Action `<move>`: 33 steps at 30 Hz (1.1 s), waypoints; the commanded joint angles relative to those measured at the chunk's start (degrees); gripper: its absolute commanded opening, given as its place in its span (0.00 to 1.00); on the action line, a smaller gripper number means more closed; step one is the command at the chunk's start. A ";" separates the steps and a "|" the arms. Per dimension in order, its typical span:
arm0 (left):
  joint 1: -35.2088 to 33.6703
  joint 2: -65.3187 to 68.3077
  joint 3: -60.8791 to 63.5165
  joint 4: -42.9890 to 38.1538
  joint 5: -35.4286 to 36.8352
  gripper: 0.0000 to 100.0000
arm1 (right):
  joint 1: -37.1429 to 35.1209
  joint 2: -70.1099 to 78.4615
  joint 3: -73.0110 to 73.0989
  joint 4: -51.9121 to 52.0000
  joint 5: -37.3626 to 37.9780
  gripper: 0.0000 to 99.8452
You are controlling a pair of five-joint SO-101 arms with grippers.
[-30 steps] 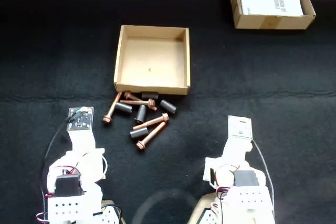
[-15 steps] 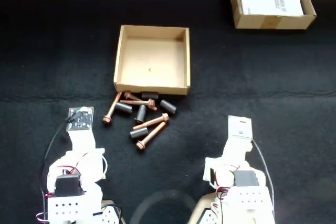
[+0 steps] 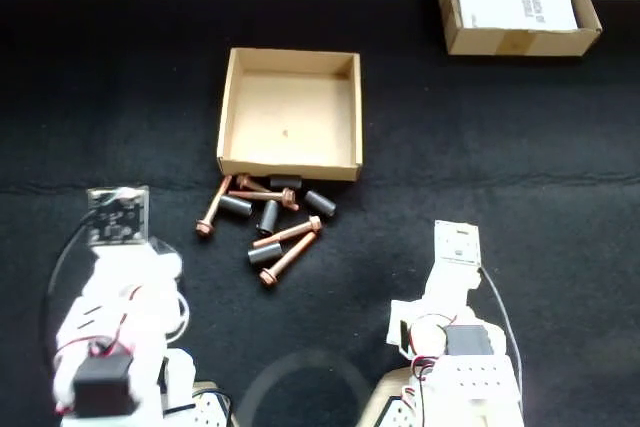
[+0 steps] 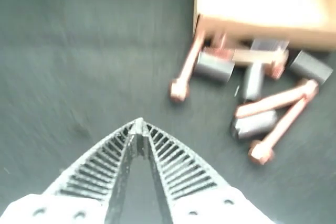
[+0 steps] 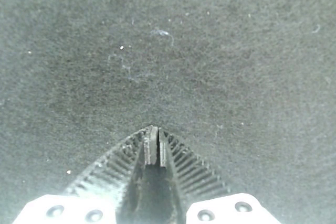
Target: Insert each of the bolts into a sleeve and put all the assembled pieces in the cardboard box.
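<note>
Several copper bolts point(image 3: 290, 256) and dark grey sleeves point(image 3: 236, 206) lie loose in a pile on the black cloth, just in front of the open cardboard box point(image 3: 288, 168), which holds nothing. My left arm point(image 3: 118, 247) stands left of the pile. Its gripper point(image 4: 139, 125) is shut and empty above bare cloth, with a bolt point(image 4: 185, 72), a sleeve point(image 4: 212, 68) and the box wall point(image 4: 262, 27) ahead of it. My right arm point(image 3: 456, 277) stays low at the front right, well clear of the pile. Its gripper point(image 5: 151, 130) is shut and empty over the cloth.
A second cardboard box point(image 3: 455, 32) holding a printed sheet stands at the back right corner. The black cloth ends at a white strip along the far side. Open cloth lies between the pile and the right arm.
My left arm has swung to the left, away from the pile, and its base has turned. The right arm, bolts, sleeves and boxes have not moved.
</note>
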 commanded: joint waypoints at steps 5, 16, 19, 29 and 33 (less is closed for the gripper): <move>-0.48 4.88 -23.43 17.32 0.26 0.01 | 1.01 -0.22 1.10 -0.22 -0.35 0.01; -7.96 37.93 -52.88 23.38 0.53 0.01 | 1.01 -0.22 1.10 -0.22 -0.35 0.01; -7.69 41.54 -52.70 23.65 0.62 0.01 | 0.92 -0.22 1.10 -0.22 -0.35 0.01; -7.52 42.95 -43.12 23.65 1.32 0.01 | -1.98 -0.22 1.10 -0.31 -0.26 0.01; -7.52 42.95 -40.48 23.65 5.71 0.04 | -10.24 -0.22 1.10 -0.22 -0.26 0.01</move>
